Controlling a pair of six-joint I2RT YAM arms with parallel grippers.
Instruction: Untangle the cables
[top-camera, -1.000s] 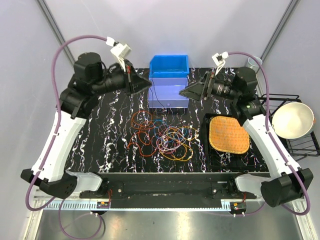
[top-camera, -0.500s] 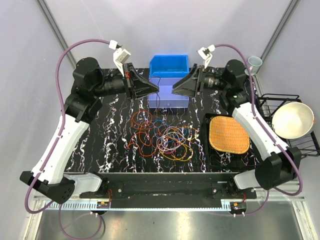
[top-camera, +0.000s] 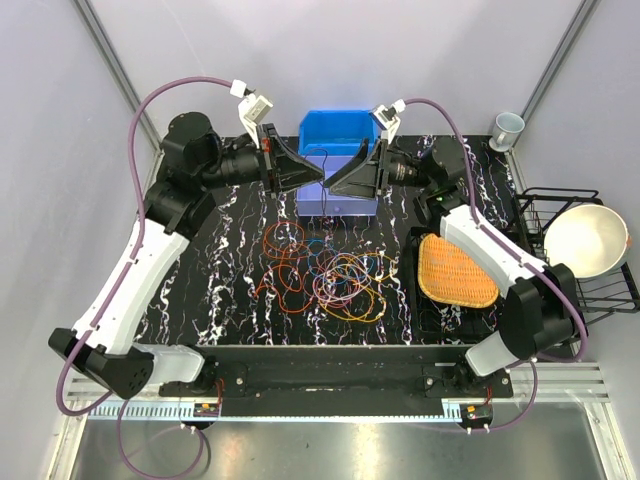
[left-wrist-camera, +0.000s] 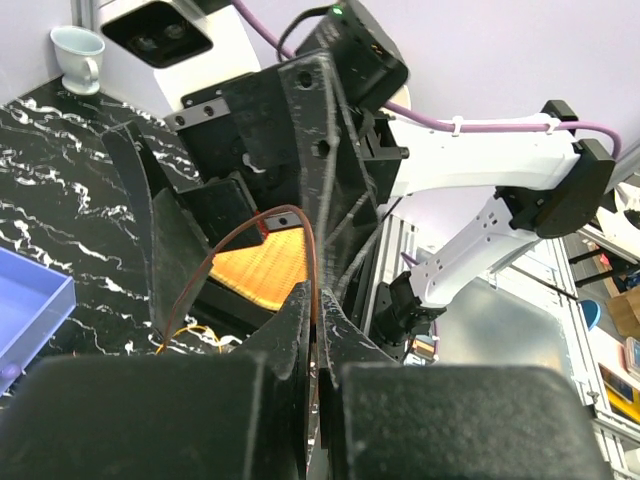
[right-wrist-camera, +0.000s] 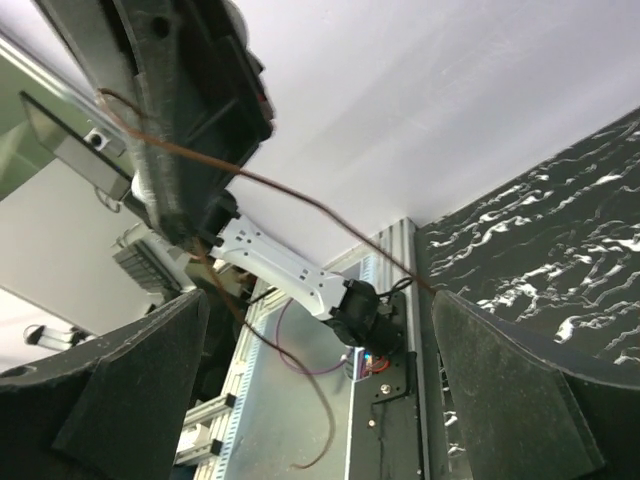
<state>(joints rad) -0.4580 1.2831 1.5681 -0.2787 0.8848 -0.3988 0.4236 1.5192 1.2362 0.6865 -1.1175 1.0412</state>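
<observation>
A tangled pile of thin cables (top-camera: 328, 272) in orange, red, yellow, purple and blue lies on the black marbled table (top-camera: 200, 270). My left gripper (top-camera: 308, 178) is raised above the bins. In the left wrist view it (left-wrist-camera: 318, 300) is shut on one thin brown-orange cable (left-wrist-camera: 309, 250), which loops up and back down to the left. My right gripper (top-camera: 338, 184) faces it, tip to tip. In the right wrist view it (right-wrist-camera: 320, 370) is wide open, and the same cable (right-wrist-camera: 300, 200) runs across the gap between its fingers without being held.
A blue bin (top-camera: 338, 128) and a lavender bin (top-camera: 340, 192) stand at the back, under the grippers. A woven orange mat (top-camera: 458, 268) lies in a black tray on the right. A white bowl (top-camera: 585, 240) sits in a black rack, and a cup (top-camera: 507, 127) stands at the far right.
Both arms have swung inward from the sides. Their grippers now nearly meet above the bins. The left gripper has carried its thin cable along.
</observation>
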